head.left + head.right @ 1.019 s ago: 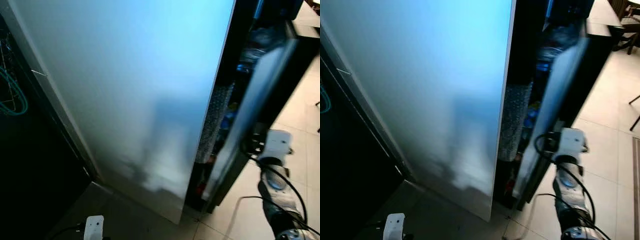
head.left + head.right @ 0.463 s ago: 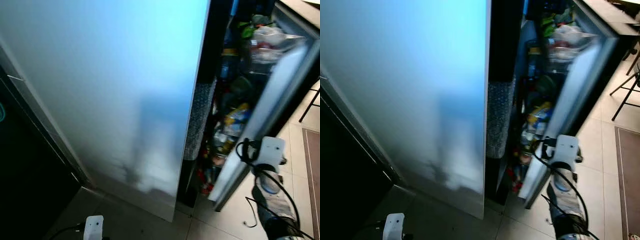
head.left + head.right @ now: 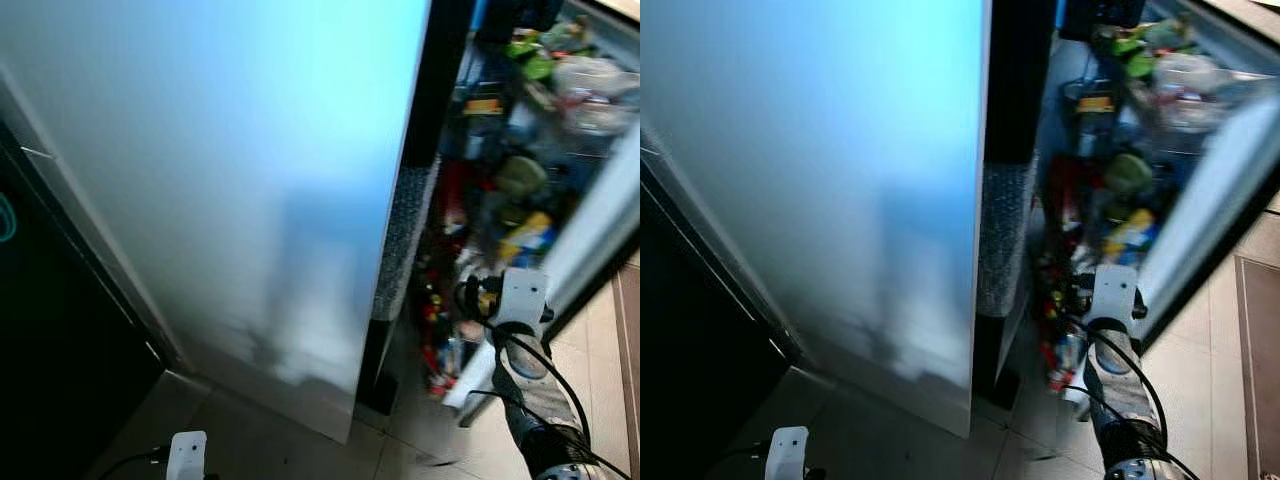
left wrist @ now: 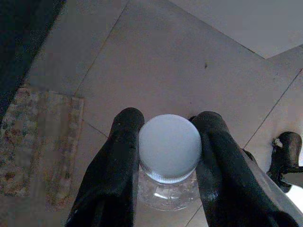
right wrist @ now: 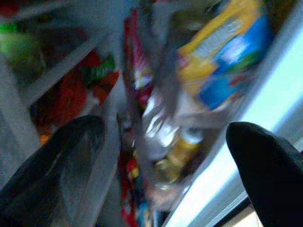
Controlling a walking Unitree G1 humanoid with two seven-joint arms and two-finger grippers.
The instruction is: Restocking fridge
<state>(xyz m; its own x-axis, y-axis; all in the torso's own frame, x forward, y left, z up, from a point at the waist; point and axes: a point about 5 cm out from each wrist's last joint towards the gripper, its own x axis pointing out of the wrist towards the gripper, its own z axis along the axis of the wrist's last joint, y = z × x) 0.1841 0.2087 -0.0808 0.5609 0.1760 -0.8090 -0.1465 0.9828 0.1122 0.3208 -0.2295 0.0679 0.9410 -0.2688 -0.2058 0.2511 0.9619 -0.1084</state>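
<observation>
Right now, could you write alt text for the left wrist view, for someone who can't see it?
The left gripper, seen from above, has its two black fingers clamped on the neck of a clear bottle with a white cap. Below lie a grey tiled floor and the edge of a patterned rug.

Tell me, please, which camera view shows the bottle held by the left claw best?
The left wrist view: the bottle sits with its white cap between the left claw's fingers, clear body below, over floor tiles. The eye views show just that arm's white wrist part at the bottom edge.

Closed fridge door (image 3: 230, 180) left, open stocked compartment (image 3: 500, 190) right.
</observation>
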